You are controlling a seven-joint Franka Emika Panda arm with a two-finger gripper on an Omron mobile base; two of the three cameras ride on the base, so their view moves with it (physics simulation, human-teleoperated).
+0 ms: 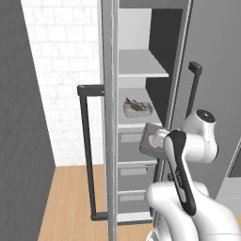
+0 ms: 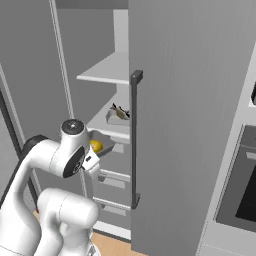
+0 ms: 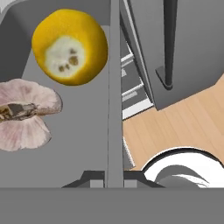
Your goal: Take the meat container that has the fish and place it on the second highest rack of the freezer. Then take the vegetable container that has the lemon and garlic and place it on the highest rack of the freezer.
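Observation:
The vegetable container (image 3: 83,135) is a grey tray holding the yellow lemon (image 3: 70,46) and the pinkish garlic (image 3: 24,113). My gripper (image 3: 114,180) is shut on the tray's rim wall. The tray (image 1: 151,140) hangs in the air in front of the open freezer (image 1: 141,66), just below its second shelf and level with the top drawer. From the right base view the lemon (image 2: 96,146) shows in the tray (image 2: 104,141) next to my hand. The meat container with the fish (image 1: 137,108) rests on the second shelf down, also seen as the fish tray (image 2: 119,115). The highest shelf (image 2: 107,70) is bare.
The freezer's left door stands open and the right one is shut, each with a long black bar handle (image 1: 87,150) (image 2: 135,140). Grey drawers (image 1: 134,172) sit below the shelves. A black-glass oven (image 2: 240,195) is at the right. The floor (image 3: 175,127) is wood.

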